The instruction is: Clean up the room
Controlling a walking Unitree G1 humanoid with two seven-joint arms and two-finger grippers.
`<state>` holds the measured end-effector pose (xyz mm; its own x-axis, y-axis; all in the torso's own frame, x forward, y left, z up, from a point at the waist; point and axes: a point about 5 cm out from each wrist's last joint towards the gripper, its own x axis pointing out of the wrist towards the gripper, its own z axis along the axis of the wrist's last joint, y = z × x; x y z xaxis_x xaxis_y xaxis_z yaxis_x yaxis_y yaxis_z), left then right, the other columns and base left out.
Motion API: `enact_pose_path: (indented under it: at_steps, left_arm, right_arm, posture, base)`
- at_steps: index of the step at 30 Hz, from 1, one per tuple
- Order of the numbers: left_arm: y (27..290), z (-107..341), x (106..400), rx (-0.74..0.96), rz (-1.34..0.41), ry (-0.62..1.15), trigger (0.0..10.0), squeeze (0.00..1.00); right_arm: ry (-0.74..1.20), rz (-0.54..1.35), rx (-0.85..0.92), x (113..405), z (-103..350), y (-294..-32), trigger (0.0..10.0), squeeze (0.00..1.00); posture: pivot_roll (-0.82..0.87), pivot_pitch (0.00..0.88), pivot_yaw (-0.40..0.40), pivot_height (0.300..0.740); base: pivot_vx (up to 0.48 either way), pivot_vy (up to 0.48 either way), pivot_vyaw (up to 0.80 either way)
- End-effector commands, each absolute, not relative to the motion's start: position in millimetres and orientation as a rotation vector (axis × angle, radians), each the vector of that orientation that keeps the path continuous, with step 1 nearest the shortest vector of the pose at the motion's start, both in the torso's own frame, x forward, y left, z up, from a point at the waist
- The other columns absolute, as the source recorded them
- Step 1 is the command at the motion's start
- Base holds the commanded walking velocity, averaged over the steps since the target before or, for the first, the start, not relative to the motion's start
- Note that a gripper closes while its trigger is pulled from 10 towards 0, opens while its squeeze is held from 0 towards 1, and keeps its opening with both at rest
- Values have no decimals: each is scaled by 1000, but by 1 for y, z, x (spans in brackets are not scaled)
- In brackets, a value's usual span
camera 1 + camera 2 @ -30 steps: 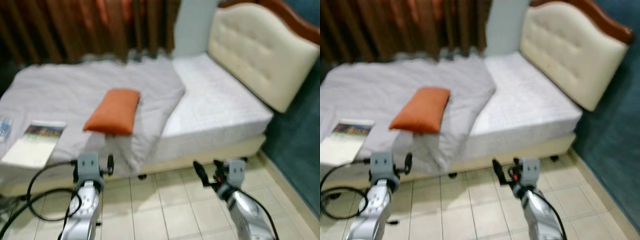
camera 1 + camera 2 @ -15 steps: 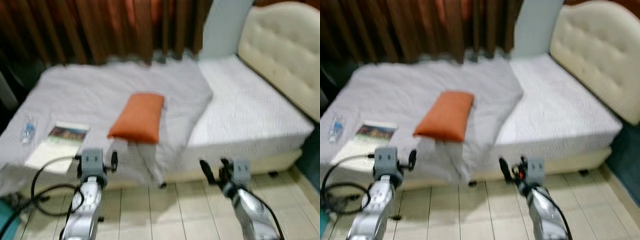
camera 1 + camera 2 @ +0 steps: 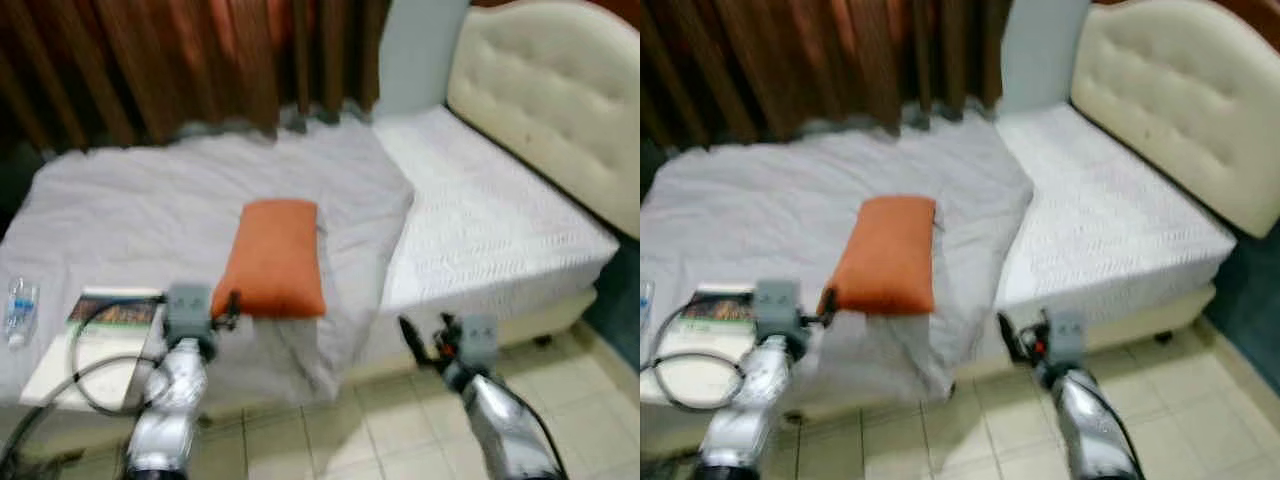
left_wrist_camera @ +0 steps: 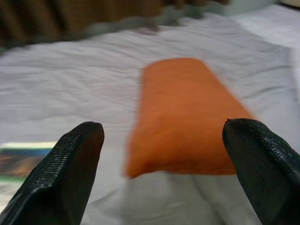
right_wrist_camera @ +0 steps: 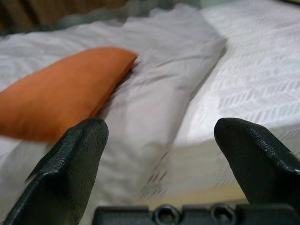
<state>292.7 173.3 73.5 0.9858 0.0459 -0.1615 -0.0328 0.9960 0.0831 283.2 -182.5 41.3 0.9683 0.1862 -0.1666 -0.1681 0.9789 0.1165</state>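
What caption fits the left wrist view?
Open left gripper faces orange rectangular fabric pillow on grey blanket.

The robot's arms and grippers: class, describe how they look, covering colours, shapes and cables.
Both arms are silver and tubular. The left gripper and right gripper each sit on a grey boxy wrist block, with long black textured fingers. A black cable loops beside the left arm.

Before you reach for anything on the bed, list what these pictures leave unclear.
- Book: cover print blurred in the left eye view; the left arm and its cable cross it.
- Water bottle: small and blurred near the frame edge; label unreadable.
- Orange pillow: its near end smeared by motion blur in the left wrist view.
- Headboard: cut off by the right eye view's edge.
- Under the grey blanket: whatever it covers is hidden.
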Motion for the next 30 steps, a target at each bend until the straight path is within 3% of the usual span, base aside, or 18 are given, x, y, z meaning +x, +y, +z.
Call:
enact_pose_path:
  at_steps: [1, 10, 17, 30]
  left_arm:
    - [191, 68, 289, 96, 93, 198, 10000, 0]
    - [189, 68, 290, 70, 98, 189, 10000, 0]
    - [191, 67, 289, 72, 133, 190, 10000, 0]
    - [191, 69, 289, 68, 116, 175, 10000, 0]
  right_arm:
    - [169, 209, 118, 285, 42, -170, 10000, 0]
    - [164, 233, 106, 288, 45, -169, 10000, 0]
    - [183, 316, 62, 288, 45, -156, 10000, 0]
    - [202, 306, 96, 288, 43, -157, 10000, 0]
  posture:
    - [-2, 0, 28, 740]
    - [-9, 0, 24, 740]
    - [-7, 0, 19, 740]
    - [-1, 0, 14, 740]
  base:
    - [0, -458, 0]
    - [193, -400, 0]
    - [46, 0, 482]
    - [480, 0, 154]
